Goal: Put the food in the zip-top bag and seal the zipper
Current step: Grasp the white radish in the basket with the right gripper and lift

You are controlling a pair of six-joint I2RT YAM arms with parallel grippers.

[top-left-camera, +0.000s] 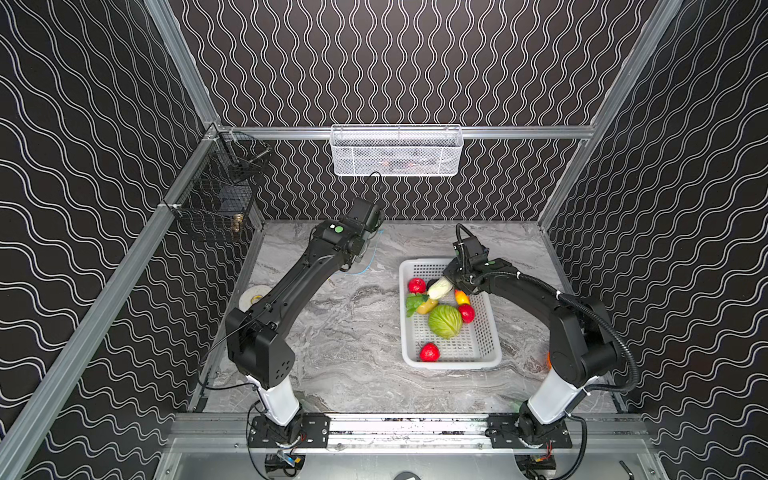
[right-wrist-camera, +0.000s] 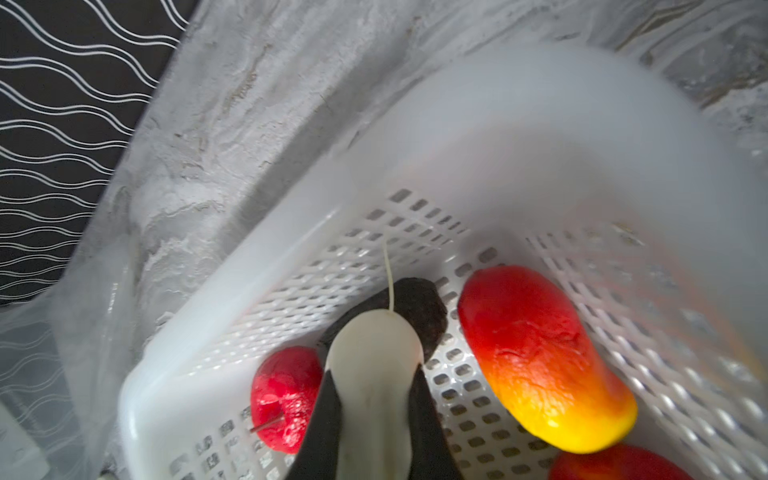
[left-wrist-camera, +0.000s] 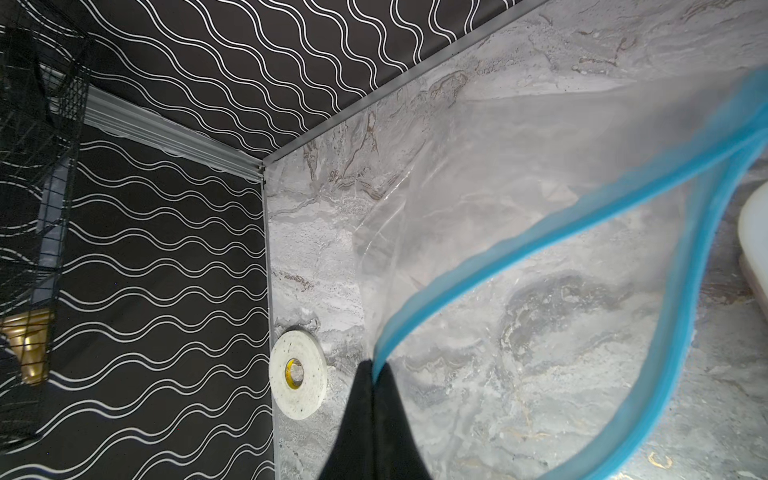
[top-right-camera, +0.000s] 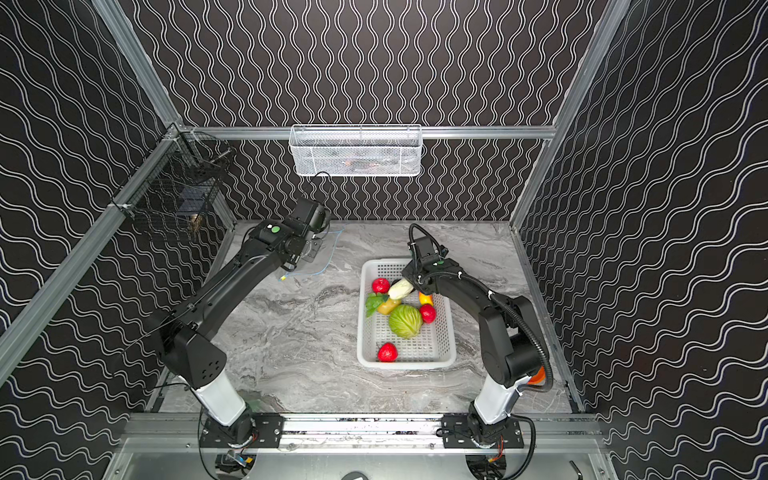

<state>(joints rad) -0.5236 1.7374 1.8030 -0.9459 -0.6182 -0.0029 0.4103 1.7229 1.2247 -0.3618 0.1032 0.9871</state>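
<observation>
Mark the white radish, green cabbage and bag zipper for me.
white radish (right-wrist-camera: 374, 361): right wrist view, mid-body between the jaws.
green cabbage (top-left-camera: 444, 321): in a top view, centre of the head.
zipper (left-wrist-camera: 511, 251): left wrist view, on the blue strip.

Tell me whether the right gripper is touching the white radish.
Touching: the right wrist view shows the right gripper with fingers clamping the white radish.

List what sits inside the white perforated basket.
Cabbage, three red fruits, a red-yellow piece, a yellowish piece, a leaf, and the white radish pinched by the right gripper. A dark item is mostly covered by the radish.
</observation>
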